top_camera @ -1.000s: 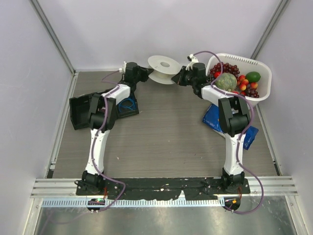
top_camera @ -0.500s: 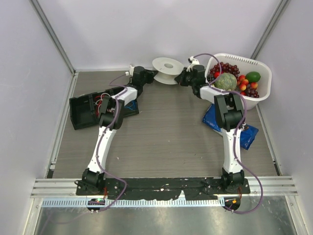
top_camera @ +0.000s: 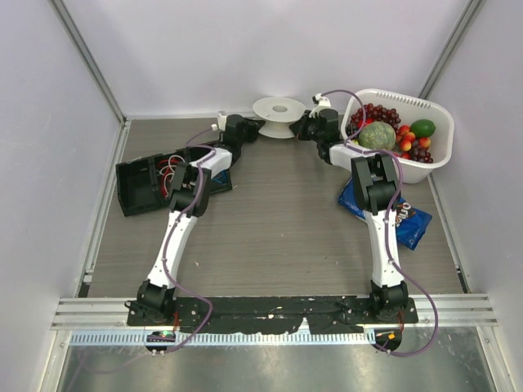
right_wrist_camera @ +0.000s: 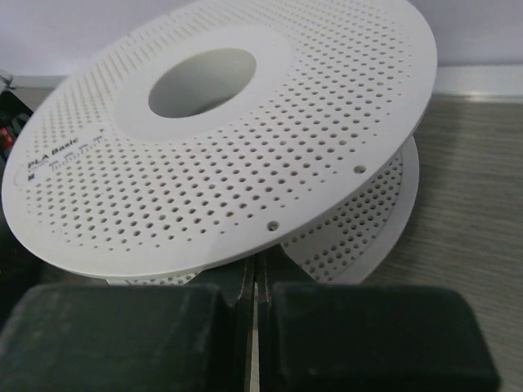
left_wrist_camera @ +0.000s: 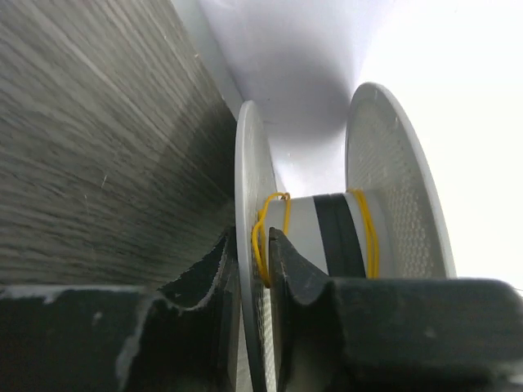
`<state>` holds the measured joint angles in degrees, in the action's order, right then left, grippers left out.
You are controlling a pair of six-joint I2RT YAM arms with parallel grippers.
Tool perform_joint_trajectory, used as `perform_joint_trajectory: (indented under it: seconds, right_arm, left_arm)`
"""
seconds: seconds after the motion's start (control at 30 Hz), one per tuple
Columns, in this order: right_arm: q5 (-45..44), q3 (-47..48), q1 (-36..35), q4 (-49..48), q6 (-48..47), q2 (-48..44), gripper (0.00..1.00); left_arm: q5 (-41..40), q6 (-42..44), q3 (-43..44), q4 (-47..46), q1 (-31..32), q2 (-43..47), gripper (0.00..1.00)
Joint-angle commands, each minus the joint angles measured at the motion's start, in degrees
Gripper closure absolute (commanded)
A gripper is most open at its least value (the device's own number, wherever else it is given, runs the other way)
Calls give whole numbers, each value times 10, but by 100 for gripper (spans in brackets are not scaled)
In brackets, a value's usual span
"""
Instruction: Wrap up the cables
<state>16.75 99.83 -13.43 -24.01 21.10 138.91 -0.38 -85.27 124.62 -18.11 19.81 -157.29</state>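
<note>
**Spool at the far edge, an arm on either side**

From above, we see the white spool (top_camera: 279,109) standing on one flange at the far edge of the table (top_camera: 270,220), with the left gripper (top_camera: 248,131) and right gripper (top_camera: 304,126) flanking it. In the left wrist view, the yellow cable (left_wrist_camera: 260,237) is wound on the spool's core, and the fingers (left_wrist_camera: 294,273) straddle one flange, slightly parted; we can't make out whether they pinch it. In the right wrist view, the jaws are pressed together under the upper flange, with nothing visible between them.
</note>
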Motion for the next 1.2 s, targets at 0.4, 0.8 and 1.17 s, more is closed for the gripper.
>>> perform_joint_trajectory:
  seconds: [0.4, 0.8, 1.17]
  right_arm:
    - [-23, 66, -5, -82, -18, 40, 99]
    - [-28, 68, -5, -84, -20, 50, 99]
    - [-9, 58, -4, -79, -11, 54, 99]
  left_arm:
    - [1, -24, -31, 40, 17, 24, 47]
    - [55, -80, -177, 25, 23, 117, 39]
    - [115, -108, -282, -3, 50, 180, 40]
